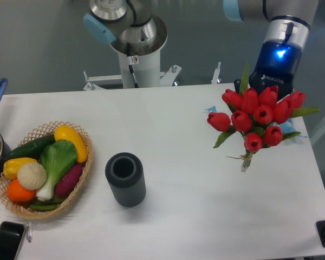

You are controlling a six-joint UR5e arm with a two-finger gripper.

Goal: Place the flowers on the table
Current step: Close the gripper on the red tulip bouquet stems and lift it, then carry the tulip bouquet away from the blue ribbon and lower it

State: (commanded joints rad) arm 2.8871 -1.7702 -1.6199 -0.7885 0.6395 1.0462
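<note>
Wicker basket (82, 179), far left of my gripper (268, 92): mixed vegetables. Dark ribbed cup (125, 179), nearer: contents not visible. Flowers (257, 116): red tulips, twine-tied stems, blooms hiding my gripper, its state unclear, above the white tabletop (195, 206).

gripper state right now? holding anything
gripper: fingers hidden behind the flowers; the bunch hangs under it above the table, so likely shut on them.

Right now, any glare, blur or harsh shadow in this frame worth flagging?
Fixed camera: even, soft lighting; the table shows only faint shadows beside the flowers and dark cylinder. The blue light on the gripper's body is blown out. The gripper's fingers are hidden behind the blooms.
</note>
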